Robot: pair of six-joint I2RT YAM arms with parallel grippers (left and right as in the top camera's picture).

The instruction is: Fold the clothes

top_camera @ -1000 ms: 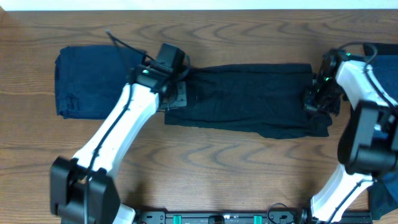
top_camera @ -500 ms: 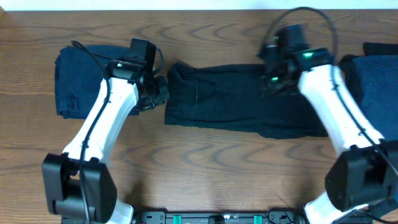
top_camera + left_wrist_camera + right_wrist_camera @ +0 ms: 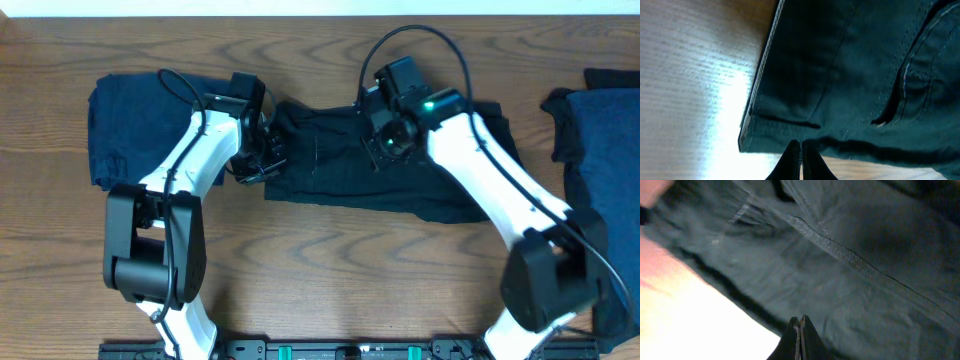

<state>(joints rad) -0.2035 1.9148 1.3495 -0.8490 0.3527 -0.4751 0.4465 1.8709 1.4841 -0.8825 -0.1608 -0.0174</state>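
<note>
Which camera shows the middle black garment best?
Overhead: nearly the whole black garment shows, though the right arm crosses it. Left wrist shows only its hemmed corner; right wrist, only a blurry close-up of a seam.

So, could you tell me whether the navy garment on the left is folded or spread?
Folded: the navy garment lies as a compact rectangle, no sleeves showing.

Right fingers (image 3: 791, 347) shifted from black garment (image 3: 330, 170) right end to centre-left; left fingers (image 3: 790, 167) returned to its left edge.
</note>
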